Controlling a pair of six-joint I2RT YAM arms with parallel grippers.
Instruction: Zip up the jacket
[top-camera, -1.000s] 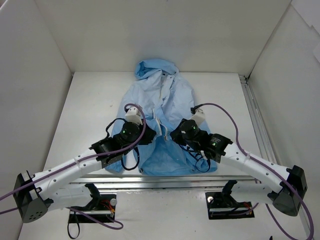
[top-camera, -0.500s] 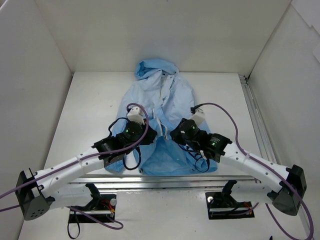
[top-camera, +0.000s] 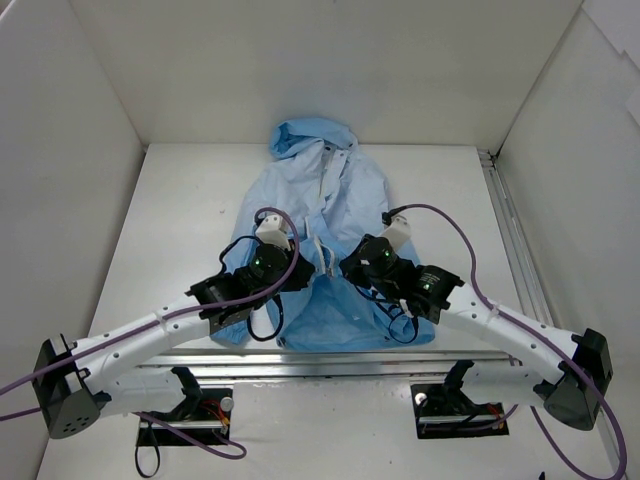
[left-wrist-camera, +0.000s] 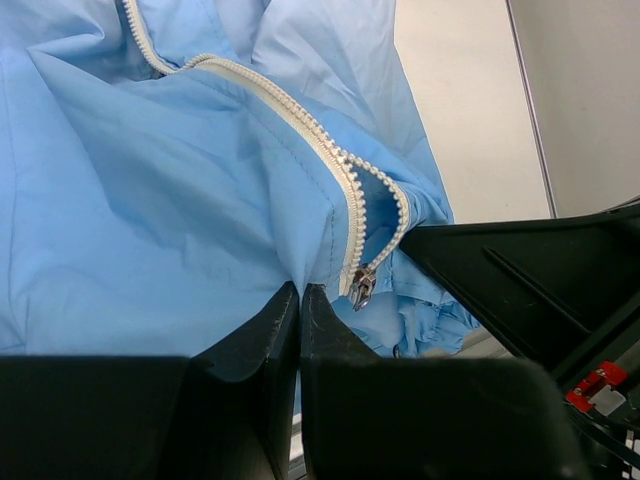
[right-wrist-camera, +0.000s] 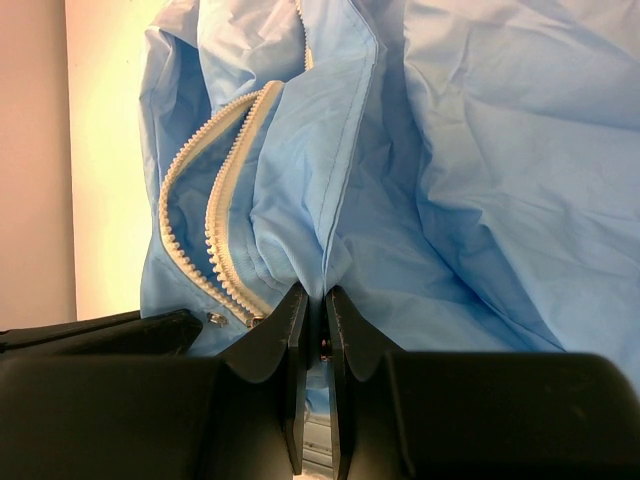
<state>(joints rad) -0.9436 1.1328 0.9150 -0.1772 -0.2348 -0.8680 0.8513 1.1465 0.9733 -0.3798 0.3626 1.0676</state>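
- Two pinches: left gripper (left-wrist-camera: 300, 290) and right gripper (right-wrist-camera: 308, 292) each clamp a thin fold of the jacket (top-camera: 330, 190) near the zipper slider (left-wrist-camera: 362, 287); the slick fabric could slip out.
- Uneven pull would skew the zipper teeth (left-wrist-camera: 300, 118).
- Jacket lies flat on the table (top-camera: 170, 220), hood (top-camera: 310, 135) farthest from the arms.

White table (top-camera: 165, 225), light-blue jacket (top-camera: 345, 195) spread flat on it, hood at the far edge.

My left arm (top-camera: 150, 335) has swung slightly rightward. It has carried my left gripper (left-wrist-camera: 300, 292) and the pinched fold of the thin light-blue hooded jacket (top-camera: 345, 190) a touch nearer the white toothed zipper strip (top-camera: 322, 255).
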